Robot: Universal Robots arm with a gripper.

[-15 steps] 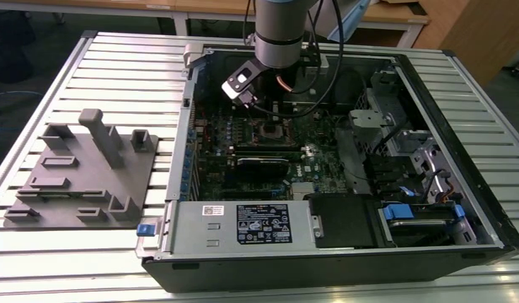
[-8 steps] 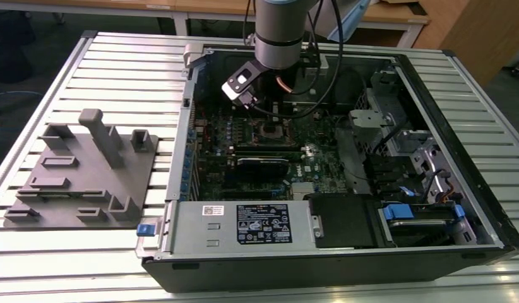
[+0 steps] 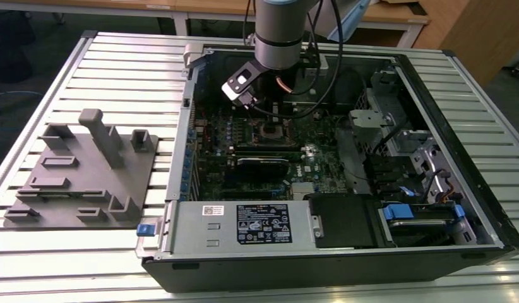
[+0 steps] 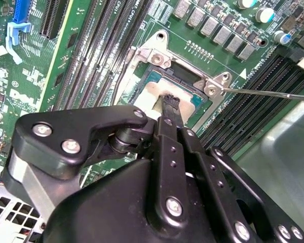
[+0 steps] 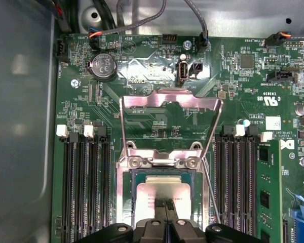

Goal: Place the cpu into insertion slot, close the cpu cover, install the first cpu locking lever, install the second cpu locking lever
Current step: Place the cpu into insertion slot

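Note:
The cpu [image 5: 159, 190] lies flat in the insertion slot [image 5: 122, 182] on the green board, its dull silver top [image 4: 151, 95] showing in both wrist views. My gripper [image 5: 165, 205] hangs right over it with its narrow fingers pressed together, the tips [image 4: 169, 101] at or just above the chip's top. The cpu cover [image 5: 169, 98] stands swung back from the socket, hinged at the far rim. A thin wire locking lever [image 5: 209, 185] sticks up beside the socket, also seen as the lever [image 4: 266, 93]. In the exterior view the gripper [image 3: 274, 120] is down inside the case over the socket [image 3: 272, 134].
Black memory slots [image 5: 86, 187] flank the socket on both sides. The open computer case [image 3: 428, 95] surrounds the board, with cables [image 3: 327, 76] hanging by the arm. A grey fixture block [image 3: 83, 170] sits on the table at the exterior view's left.

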